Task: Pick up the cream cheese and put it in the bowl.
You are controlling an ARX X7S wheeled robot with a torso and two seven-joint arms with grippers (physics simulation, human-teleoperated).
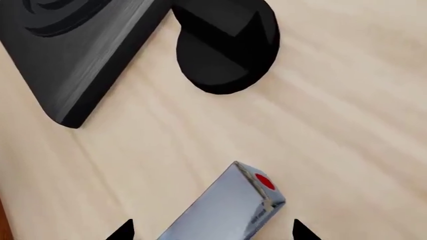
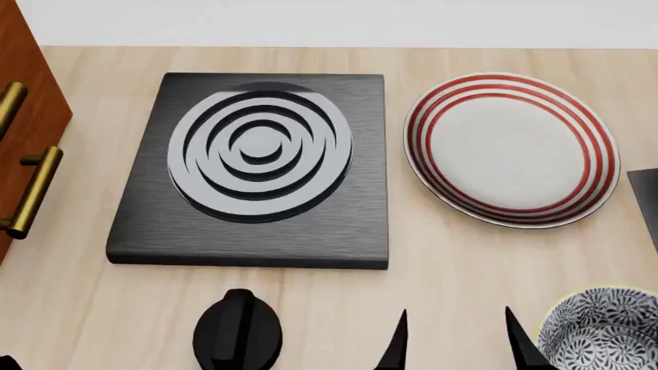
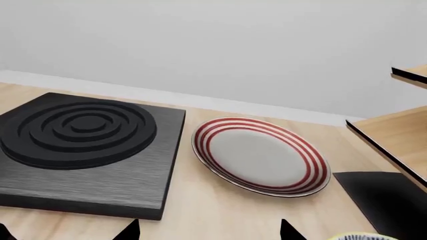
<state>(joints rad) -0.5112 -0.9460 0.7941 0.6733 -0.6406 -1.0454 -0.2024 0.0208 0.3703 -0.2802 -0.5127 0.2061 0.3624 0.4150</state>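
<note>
The cream cheese (image 1: 227, 210), a pale silver-blue box with a red-marked end, lies on the wooden counter in the left wrist view. It is out of the head view. My left gripper (image 1: 213, 231) is open, one fingertip on each side of the box, with a gap at both sides. The speckled bowl (image 2: 606, 331) stands at the front right; a sliver of its rim also shows in the right wrist view (image 3: 360, 236). My right gripper (image 2: 458, 347) is open and empty over bare counter just left of the bowl; it also shows in its own wrist view (image 3: 209, 231).
A dark burner slab (image 2: 257, 154) lies at centre left, with a black knob (image 2: 239, 333) in front of it. A red-ringed white plate (image 2: 511, 146) is at back right. A wooden cabinet (image 2: 26, 100) with brass handles stands left. A dark flat piece (image 3: 387, 200) and wooden shelves (image 3: 393, 135) are right.
</note>
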